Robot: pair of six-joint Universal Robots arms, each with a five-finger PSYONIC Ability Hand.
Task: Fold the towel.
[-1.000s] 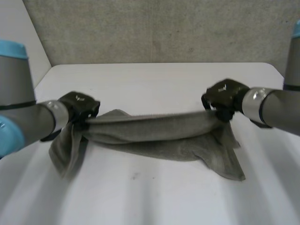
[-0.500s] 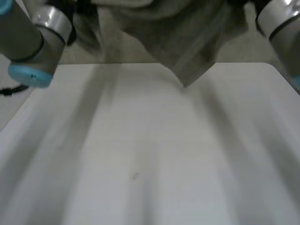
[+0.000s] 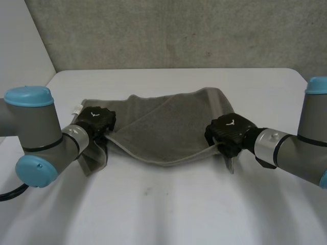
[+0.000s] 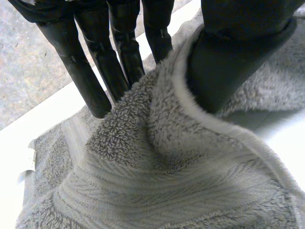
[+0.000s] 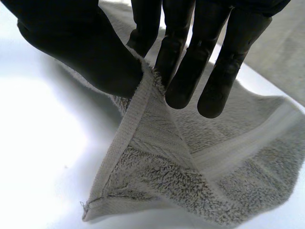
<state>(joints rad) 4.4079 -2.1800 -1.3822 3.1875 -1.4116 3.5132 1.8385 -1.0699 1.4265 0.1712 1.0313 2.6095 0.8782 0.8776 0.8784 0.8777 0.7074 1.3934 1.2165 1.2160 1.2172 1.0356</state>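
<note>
A grey towel (image 3: pixel 168 125) lies in the middle of the white desk (image 3: pixel 168 209), its far part flat on the surface and a near layer drawn up into a slanting fold between the two hands. The left hand (image 3: pixel 94 121) sits at the towel's left end, just beside a small white label (image 3: pixel 76 108) sewn to that edge. In the left wrist view its straight fingers (image 4: pixel 121 52) and thumb (image 4: pixel 238 52) pinch a bunched ridge of the pile between them. The right hand (image 3: pixel 228 133) is at the towel's near right edge. In the right wrist view its thumb (image 5: pixel 83 50) presses the hemmed border against the fingers (image 5: pixel 183 62), and the corner (image 5: pixel 97 205) below hangs down to the desk. Both hands sit low, close over the desk, with the towel's near edge sagging in a shallow curve between them. A rough grey wall (image 3: pixel 179 30) stands behind the desk.
</note>
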